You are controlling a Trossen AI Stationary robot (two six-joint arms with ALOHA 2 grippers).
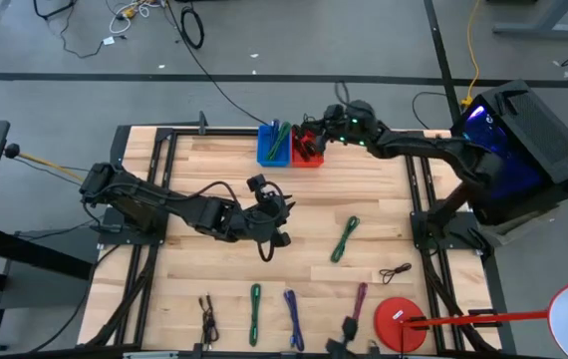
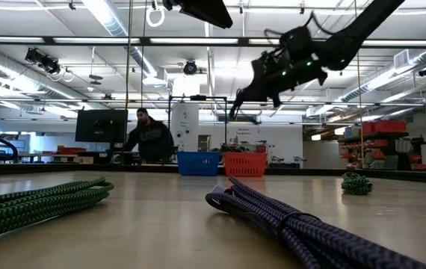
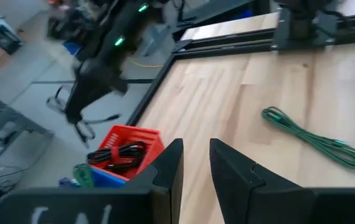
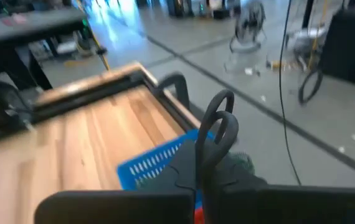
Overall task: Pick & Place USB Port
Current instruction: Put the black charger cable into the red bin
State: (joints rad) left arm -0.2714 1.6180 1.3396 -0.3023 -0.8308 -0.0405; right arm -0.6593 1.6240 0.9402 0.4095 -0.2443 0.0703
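At the twelve o'clock edge of the pale wooden desk (image 1: 364,199), the right hand (image 1: 314,140) hangs over the red plastic basket (image 1: 306,152), its fingers pressed together on a black looped cable (image 4: 218,124) that arches up from between them. A blue plastic basket (image 1: 273,146) touches the red one on its nine o'clock side and holds green cable. The left hand (image 1: 276,204) hovers near the desk's centre, fingers slightly apart and holding nothing. A green bundled cable (image 1: 345,239) lies at the left hand's three o'clock, well apart. Along the six o'clock edge lie a black cable (image 1: 207,317), a second green cable (image 1: 255,311), a blue-purple cable (image 1: 292,315) and a maroon cable (image 1: 358,299).
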